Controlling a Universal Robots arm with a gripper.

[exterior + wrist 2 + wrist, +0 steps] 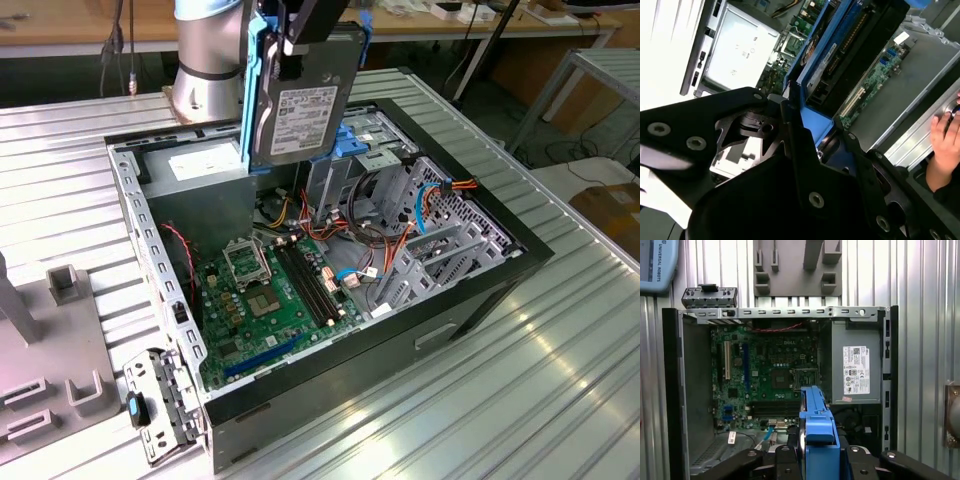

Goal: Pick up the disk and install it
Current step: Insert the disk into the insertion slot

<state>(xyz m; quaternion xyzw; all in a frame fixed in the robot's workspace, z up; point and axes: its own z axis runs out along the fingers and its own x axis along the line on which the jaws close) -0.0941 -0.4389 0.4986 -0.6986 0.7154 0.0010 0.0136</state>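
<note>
One white-labelled disk (303,105) hangs clamped in the end effector (294,55) above the open computer case (440,335).

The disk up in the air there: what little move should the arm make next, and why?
Probably a slow, short descent. The pincer holds the disk on edge, aloft over the open computer case and clear of its drive bays, so it likely has to come down before it can be installed.
</note>
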